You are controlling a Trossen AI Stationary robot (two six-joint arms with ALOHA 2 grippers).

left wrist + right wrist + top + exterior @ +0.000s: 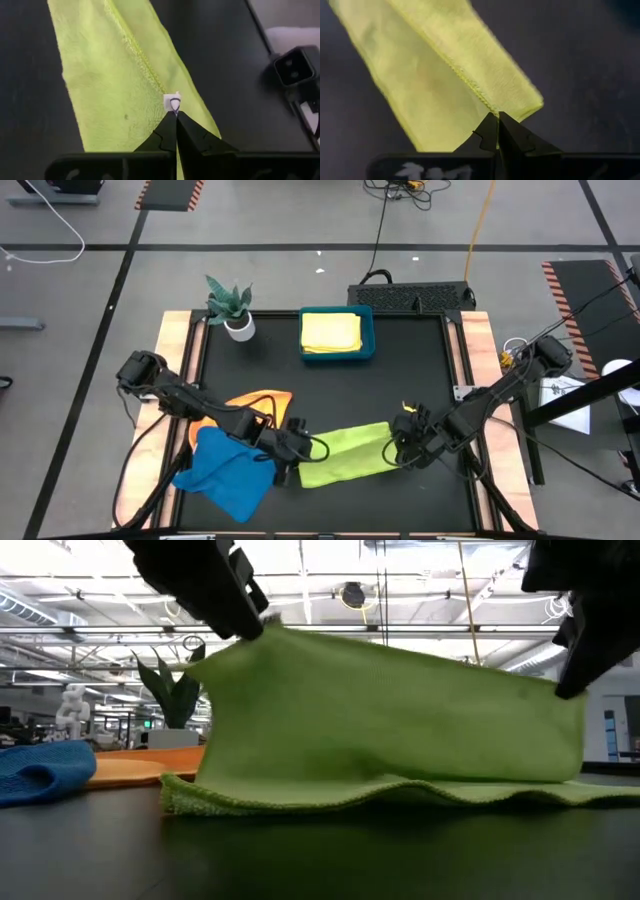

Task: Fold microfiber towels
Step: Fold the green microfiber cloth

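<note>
1. The lime green towel (345, 452) lies at the near edge of the black table (420, 360), well on the near side of the teal tray (337, 356). Its lower layer rests flat on the table while an upper edge is lifted, so the cloth stands like a low wall in the low view (390, 720).
2. The left gripper (290, 452) has its fingers pressed together, pinching one lifted corner of the lime green towel, near a small white tag (172, 101).
3. The right gripper (400, 448) is likewise clamped, pinching the other lifted corner (496, 120).
4. The blue towel (225, 470) lies crumpled just beside the lime green one, on the left arm's side.
5. The orange towel (255, 402) lies spread partly under the blue one, nearer the tray.
6. The yellow towel (331, 331) sits folded inside the tray.
7. A potted plant (233, 308) stands just beside the tray, on its left-arm side.
</note>
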